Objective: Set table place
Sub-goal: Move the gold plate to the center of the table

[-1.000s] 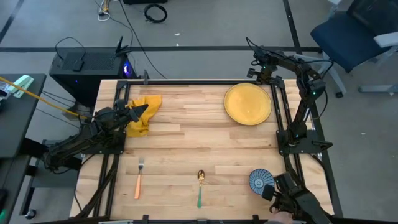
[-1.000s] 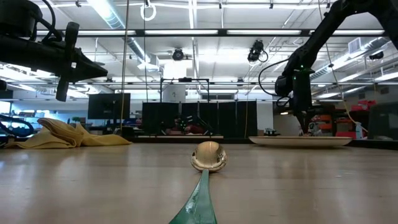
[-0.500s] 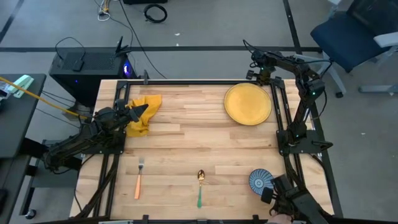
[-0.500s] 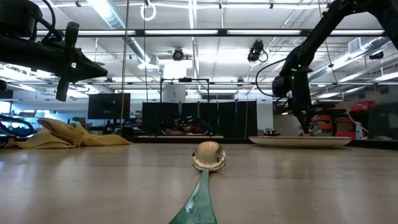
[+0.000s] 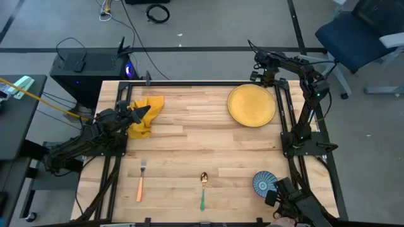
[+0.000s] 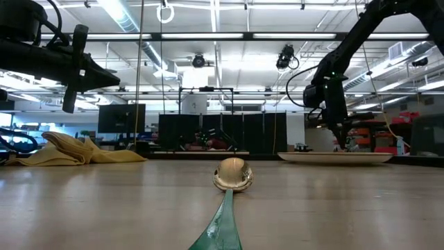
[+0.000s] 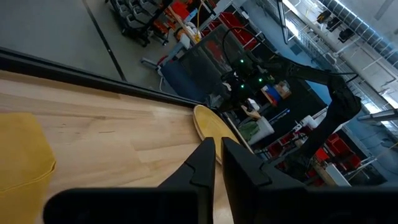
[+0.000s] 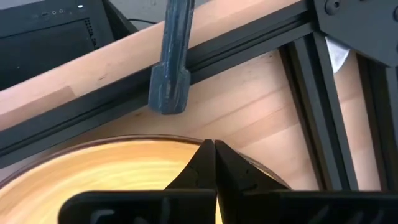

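Note:
A round yellow plate (image 5: 251, 105) lies flat at the far right of the wooden table (image 5: 189, 145). A crumpled yellow napkin (image 5: 146, 116) lies at the far left. A fork with an orange handle (image 5: 141, 183), a spoon with a green handle (image 5: 202, 190) and a blue patterned bowl (image 5: 262, 183) lie near the front edge. My left gripper (image 5: 146, 111) is shut and empty, up in the air over the napkin (image 7: 18, 152). My right gripper (image 8: 210, 148) is shut, pointing down at the plate's far rim (image 8: 155, 142). My right gripper's shut fingertips (image 8: 205, 152) stand at the plate's far rim, coming from above. I cannot tell whether they touch it. The plate lies flat on the table.
Black frame rails (image 5: 281, 120) run along the table's right side beside the plate, and others (image 5: 111, 170) along the left. A grey clamp (image 8: 171, 62) sits on the far edge. Bare wood lies in the middle of the table.
My right gripper has shifted a little toward the table's left edge at the plate's far rim, staying shut. The plate and the other things have kept still.

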`<state>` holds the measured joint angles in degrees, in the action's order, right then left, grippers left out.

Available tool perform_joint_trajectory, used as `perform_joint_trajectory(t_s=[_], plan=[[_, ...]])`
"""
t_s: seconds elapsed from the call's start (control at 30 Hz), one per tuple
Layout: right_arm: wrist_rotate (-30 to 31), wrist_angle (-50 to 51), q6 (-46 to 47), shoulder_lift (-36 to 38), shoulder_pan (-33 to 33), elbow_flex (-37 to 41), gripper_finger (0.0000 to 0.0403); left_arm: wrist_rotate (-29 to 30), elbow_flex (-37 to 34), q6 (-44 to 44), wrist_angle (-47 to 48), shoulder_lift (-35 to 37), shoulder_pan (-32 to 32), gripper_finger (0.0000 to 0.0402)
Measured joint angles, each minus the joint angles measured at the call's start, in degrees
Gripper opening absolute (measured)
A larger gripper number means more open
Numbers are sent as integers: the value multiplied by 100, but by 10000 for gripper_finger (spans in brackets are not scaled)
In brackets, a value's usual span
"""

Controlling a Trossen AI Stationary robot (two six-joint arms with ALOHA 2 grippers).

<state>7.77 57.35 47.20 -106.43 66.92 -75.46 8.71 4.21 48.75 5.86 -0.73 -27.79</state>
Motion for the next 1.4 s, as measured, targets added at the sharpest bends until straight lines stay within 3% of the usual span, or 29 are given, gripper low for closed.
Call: perform_joint_trajectory(t_s=[0.67, 0.93, 1.4], plan=[[-38, 425, -152, -243, -195, -9, 0, -3, 0, -63, -1, 0, 2, 33], [-355, 387, -365, -254, -764, 4, 1, -2, 2, -66, 1, 0, 2, 29], [-340, 330, -242, -256, -1423, 4, 1, -2, 2, -174, -1, 0, 2, 26]])
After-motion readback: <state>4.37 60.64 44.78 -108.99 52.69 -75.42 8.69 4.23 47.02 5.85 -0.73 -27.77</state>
